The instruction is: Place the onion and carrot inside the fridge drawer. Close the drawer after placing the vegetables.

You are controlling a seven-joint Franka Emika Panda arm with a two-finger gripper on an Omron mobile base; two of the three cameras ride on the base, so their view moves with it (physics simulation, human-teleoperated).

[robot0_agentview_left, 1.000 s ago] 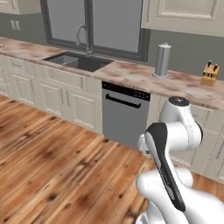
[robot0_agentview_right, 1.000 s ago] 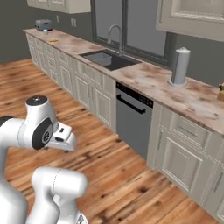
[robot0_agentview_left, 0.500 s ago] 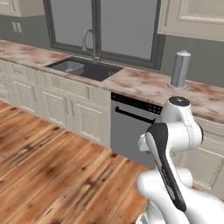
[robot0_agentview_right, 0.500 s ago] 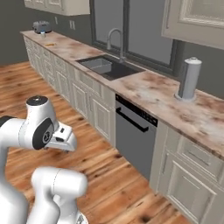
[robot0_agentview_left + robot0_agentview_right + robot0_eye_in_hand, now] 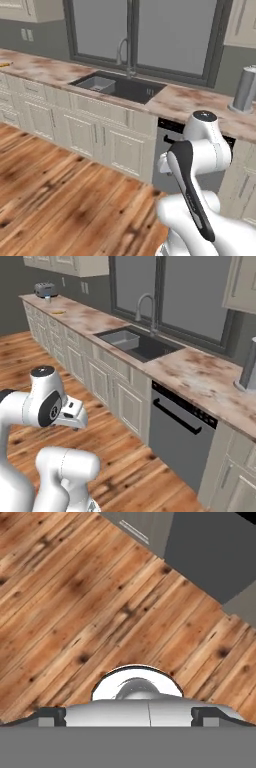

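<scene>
While spread wide, fingers over wooden floor.

I stand in a home kitchen: a long mottled pink-beige stone tabletop runs over cream panelled cabinets, with a dark recessed sink and curved metal tap below a big window, a grey dishwasher front, and warm wooden plank flooring.
</scene>
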